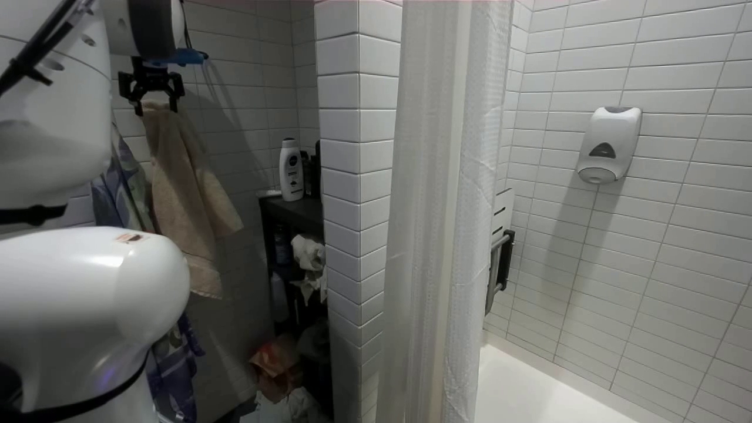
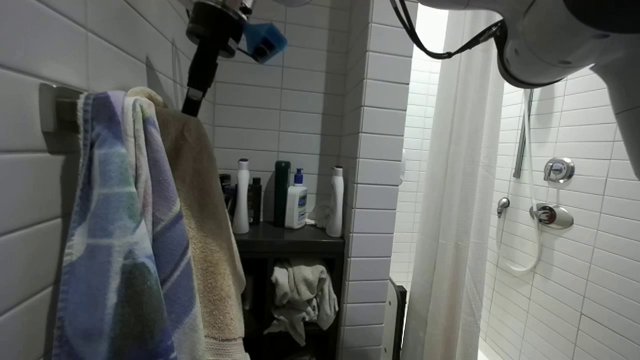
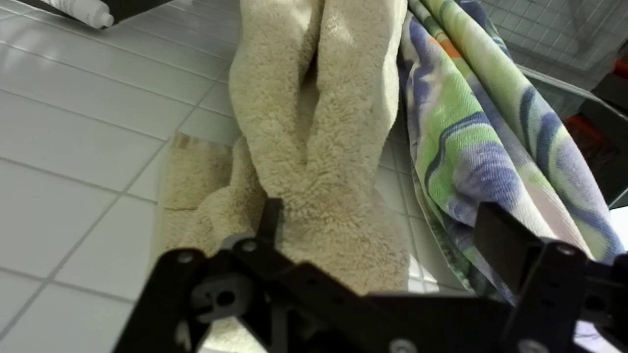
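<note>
Beige towel (image 1: pixel 179 191) hangs — gripper (image 1: pixel 156 107) at its top, jaws parted.

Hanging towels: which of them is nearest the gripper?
The plain beige towel, its top by the open gripper; the patterned multicoloured towel hangs farther off.
</note>
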